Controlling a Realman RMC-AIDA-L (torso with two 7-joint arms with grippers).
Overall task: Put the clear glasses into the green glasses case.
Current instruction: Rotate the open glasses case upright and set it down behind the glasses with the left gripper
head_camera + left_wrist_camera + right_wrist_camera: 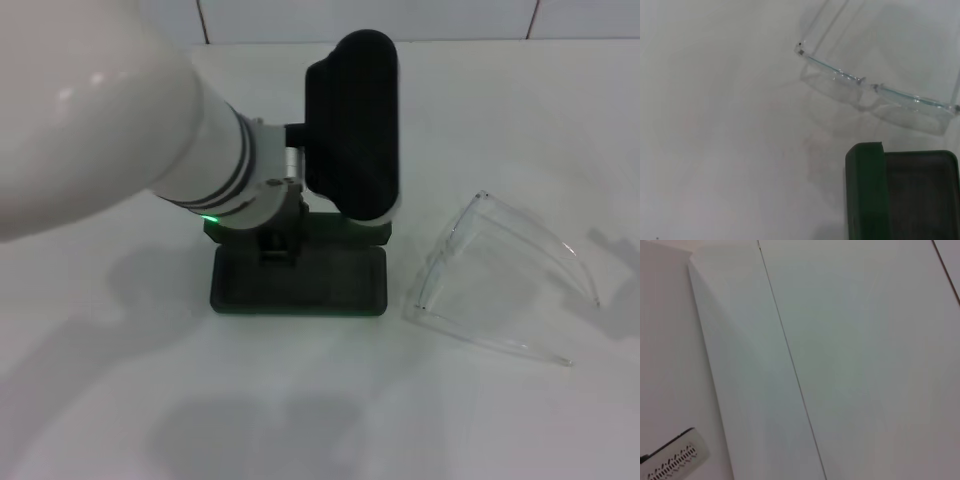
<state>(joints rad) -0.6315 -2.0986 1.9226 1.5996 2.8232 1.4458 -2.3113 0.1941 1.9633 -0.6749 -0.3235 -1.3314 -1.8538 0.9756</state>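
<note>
White desk (300, 420) fills my head view, with a pale tiled wall running along its far edge. Near the middle of the desk is the green glasses case (298, 280), lid raised and standing upright at its far side, dark lining showing in the open tray. My left arm comes in from the upper left corner, and its left tool (277, 245) hangs over the middle of the open tray, right at the hinge line. I cannot tell how far the tool is spread or whether it has hold of anything (the wrist housing hides the fingers from the head camera, and the left wrist camera does not show them).

Just right of the case, apart from it, the clear glasses (505, 285) lie on the desk with their long arms unfolded, reaching toward the right edge. My left wrist camera looks down on the case's corner and lining, with the glasses' front beyond it on bare desk.

My right arm is out of the head view; its wrist camera faces mostly the tiled wall, with a pale slotted piece in the lower left corner.
</note>
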